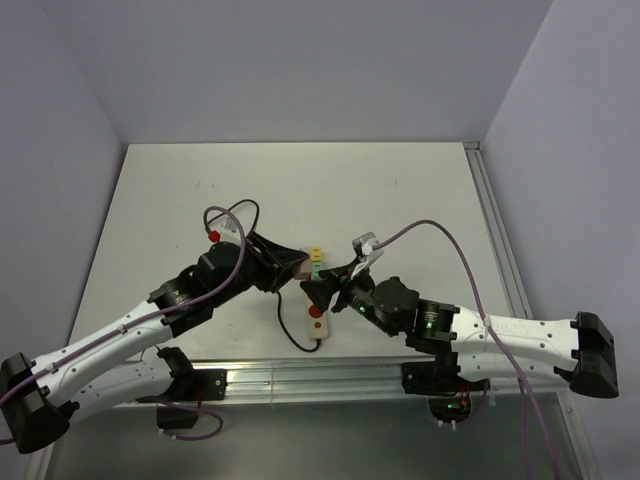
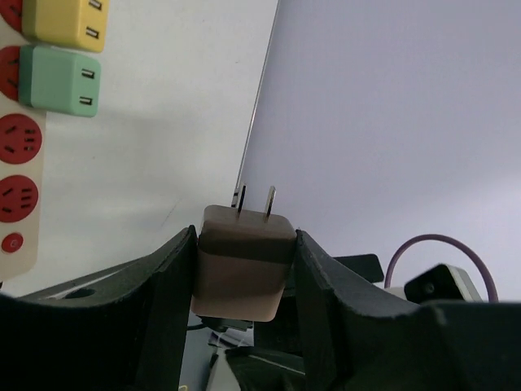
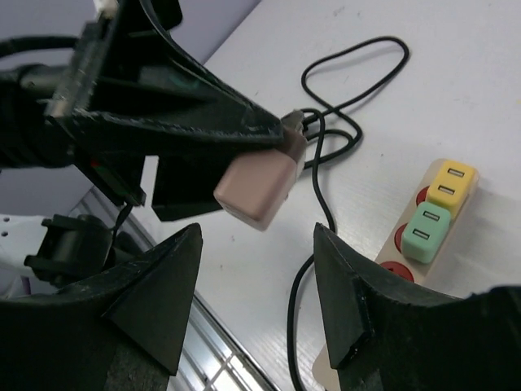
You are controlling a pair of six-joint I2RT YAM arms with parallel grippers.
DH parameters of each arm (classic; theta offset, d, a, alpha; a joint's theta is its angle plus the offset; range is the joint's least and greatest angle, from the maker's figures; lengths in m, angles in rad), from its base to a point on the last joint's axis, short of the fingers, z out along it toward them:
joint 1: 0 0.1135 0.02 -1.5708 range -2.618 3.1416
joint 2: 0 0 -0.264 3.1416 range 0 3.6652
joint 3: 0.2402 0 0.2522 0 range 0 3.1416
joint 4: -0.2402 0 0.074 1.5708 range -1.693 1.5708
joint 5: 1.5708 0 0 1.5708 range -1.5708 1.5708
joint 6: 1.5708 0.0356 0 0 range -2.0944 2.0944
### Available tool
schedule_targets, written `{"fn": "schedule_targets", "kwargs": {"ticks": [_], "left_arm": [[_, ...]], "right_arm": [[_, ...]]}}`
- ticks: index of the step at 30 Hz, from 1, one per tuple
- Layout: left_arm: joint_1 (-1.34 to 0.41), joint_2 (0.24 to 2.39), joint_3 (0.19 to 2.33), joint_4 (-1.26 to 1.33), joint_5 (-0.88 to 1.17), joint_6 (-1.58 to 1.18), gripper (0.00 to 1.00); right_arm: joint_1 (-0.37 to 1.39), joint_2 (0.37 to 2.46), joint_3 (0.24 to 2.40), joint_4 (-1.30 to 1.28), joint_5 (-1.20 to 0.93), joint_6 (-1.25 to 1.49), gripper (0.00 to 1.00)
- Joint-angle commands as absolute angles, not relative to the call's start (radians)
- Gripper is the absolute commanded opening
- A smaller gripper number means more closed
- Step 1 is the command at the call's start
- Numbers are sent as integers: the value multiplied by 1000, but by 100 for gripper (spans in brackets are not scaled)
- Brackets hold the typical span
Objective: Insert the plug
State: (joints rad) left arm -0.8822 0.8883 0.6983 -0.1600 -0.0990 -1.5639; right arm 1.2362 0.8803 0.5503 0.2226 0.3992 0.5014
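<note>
plug [image 2: 242, 273], brown, two prongs pointing away from the wrist, is pinched at its sides by the left claw [image 2: 244, 238] and held off the table [image 1: 200, 200], near the strip [image 1: 316, 312]. the strip lies flat, with a yellow adapter [image 3: 450, 183] and a green adapter [image 3: 425, 230] seated side by side and red sockets [image 2: 18, 138] bare. the right claw [image 3: 257, 236] is spread, nothing between its fingers, facing the plug from close by. a black cord [image 3: 358, 73] loops on the table.

light: bright, even | shadows: soft | focus: nearest foreground slightly blurred
</note>
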Motion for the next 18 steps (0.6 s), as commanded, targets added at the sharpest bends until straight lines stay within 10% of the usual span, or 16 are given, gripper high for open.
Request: {"fn": "schedule_targets", "kwargs": {"ticks": [1,18], "left_arm": [[-877,893,690,-84,-71,-1669,0],[-877,928,672,-9,-69,-1753,0]], "right_arm": [[1281,893,531,420,546,442,64],[1319,1049,634,454,727,485,54]]}}
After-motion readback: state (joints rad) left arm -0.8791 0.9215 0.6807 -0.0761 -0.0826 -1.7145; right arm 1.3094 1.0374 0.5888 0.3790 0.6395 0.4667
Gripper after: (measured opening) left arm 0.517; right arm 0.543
